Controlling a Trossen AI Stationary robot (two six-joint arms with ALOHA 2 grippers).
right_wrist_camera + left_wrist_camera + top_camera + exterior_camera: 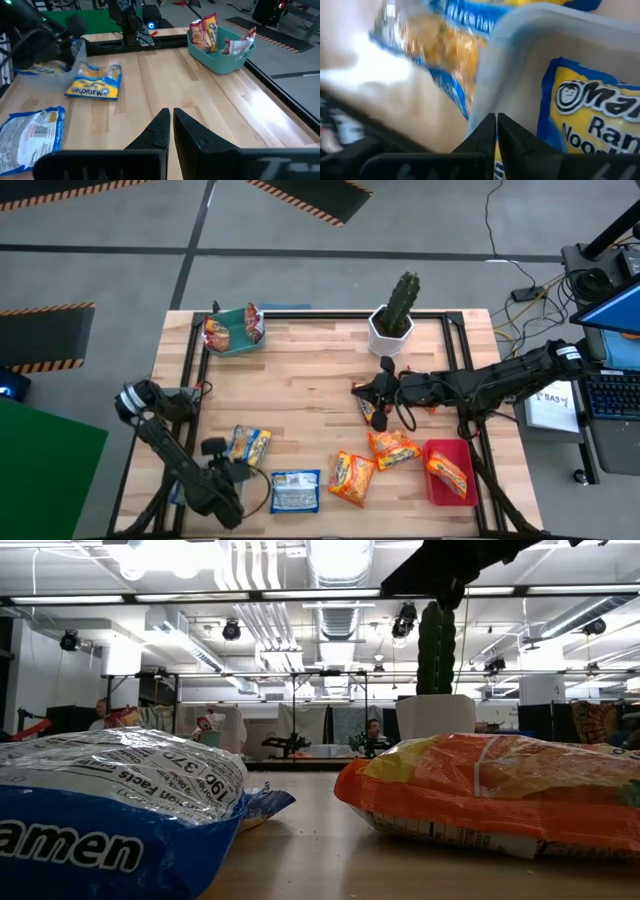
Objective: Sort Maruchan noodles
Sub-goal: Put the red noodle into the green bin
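My left gripper (222,478) points steeply down at the table's near left, shut, its tips (496,125) at the wall of a clear tray (530,25). A blue-yellow noodle packet (590,115) lies inside the tray. Another blue-yellow packet (248,445) and a blue-silver one (295,491) lie flat on the table beside it. My right gripper (356,388) hovers shut over the table's middle, nothing showing between its fingers (171,115). A red-orange packet (368,412) lies just by it. Two orange packets (352,478) (392,448) lie near the front. My left gripper comes from above with its shut fingertips (487,131) at the clear tray's wall, next to the edge of the blue-yellow packet inside. I cannot tell whether they touch the tray or the packet.
A green tray (235,342) at the far left corner holds red-silver packets (240,44). A red tray (440,450) at the near right holds an orange packet (448,473). A cactus in a white pot (392,320) stands at the far edge. Bare wood lies across the table's middle.
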